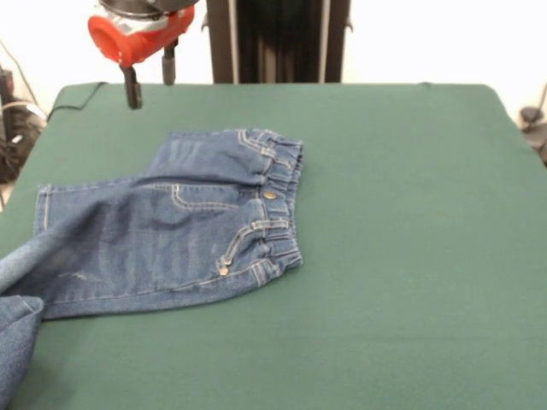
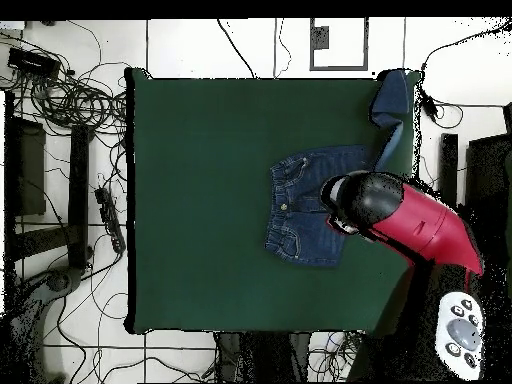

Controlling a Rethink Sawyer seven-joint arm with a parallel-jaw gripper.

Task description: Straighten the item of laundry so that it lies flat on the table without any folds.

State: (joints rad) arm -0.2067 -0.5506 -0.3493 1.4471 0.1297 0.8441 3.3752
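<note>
The item of laundry [image 1: 179, 231], a small pair of blue jeans, lies on the left half of the green table [image 1: 410, 213], waistband toward the middle. One leg runs off the table's left edge and is folded over at the front left corner [image 1: 17, 333]. The upper leg is doubled under near the waistband. My gripper [image 1: 150, 79] hangs above the jeans and clear of them, open with nothing between its fingers. In the overhead view the red arm [image 2: 420, 225] covers part of the jeans [image 2: 300, 210], and a leg [image 2: 392, 100] drapes over the table [image 2: 200, 200] corner.
Cables [image 1: 13, 128] lie on the floor beside the table's left edge. In the overhead view more cables [image 2: 70, 100] crowd the floor at the left, and a white controller [image 2: 462, 335] sits off the table at lower right.
</note>
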